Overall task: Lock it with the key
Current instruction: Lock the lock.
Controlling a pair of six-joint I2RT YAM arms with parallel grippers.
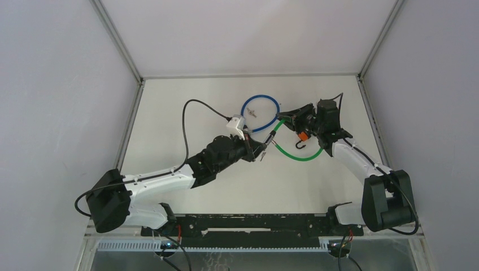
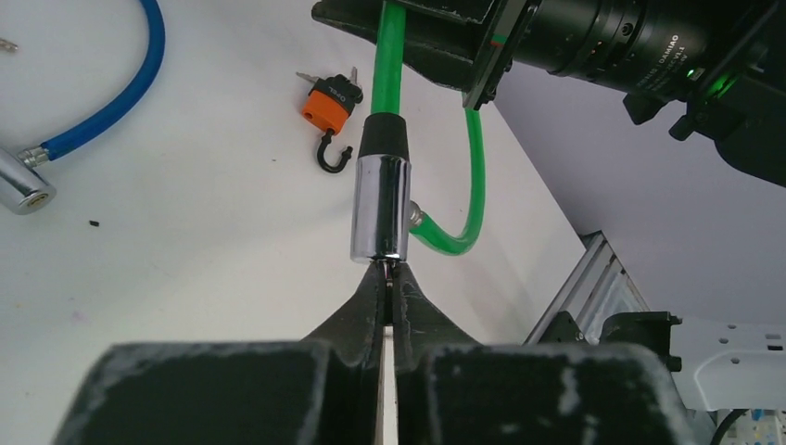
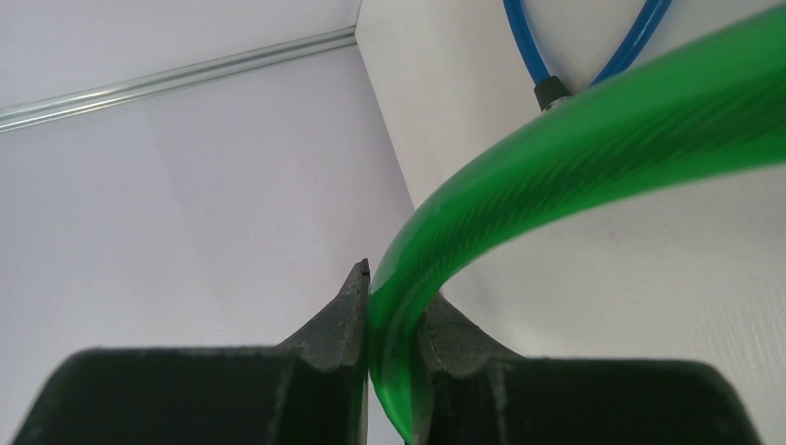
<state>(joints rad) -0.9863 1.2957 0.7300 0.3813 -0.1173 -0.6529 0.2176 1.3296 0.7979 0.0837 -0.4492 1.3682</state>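
Green cable lock (image 1: 302, 159) curves across the centre of the top view above the white table (image 1: 169, 113), stretched between the two grippers. From the lower left of that frame the left arm reaches up and to the right. The left gripper (image 1: 263, 153) sits just right of centre, at the lock's near end.

In the left wrist view its fingers (image 2: 357, 315) are pressed together. Their tips touch the lower end face of the lock's chrome cylinder (image 2: 380, 204), which stands upright in mid-frame. A thin sliver shows between the tips, but I cannot tell what it is.

At the upper left of that view runs the blue cable lock (image 2: 125, 88). Between it and the cylinder lies an orange padlock (image 2: 330, 107) with its shackle open, apart from both. Right of the cylinder the green cable loops down and meets its side.

In the top view the blue loop lies above centre, with the padlock to its right, inside the green curve. Just above the padlock, the right gripper (image 1: 284, 119) holds the green cable's upper stretch. The right wrist view shows its fingers (image 3: 338, 315) clamped on the cable, which arcs toward the upper right.
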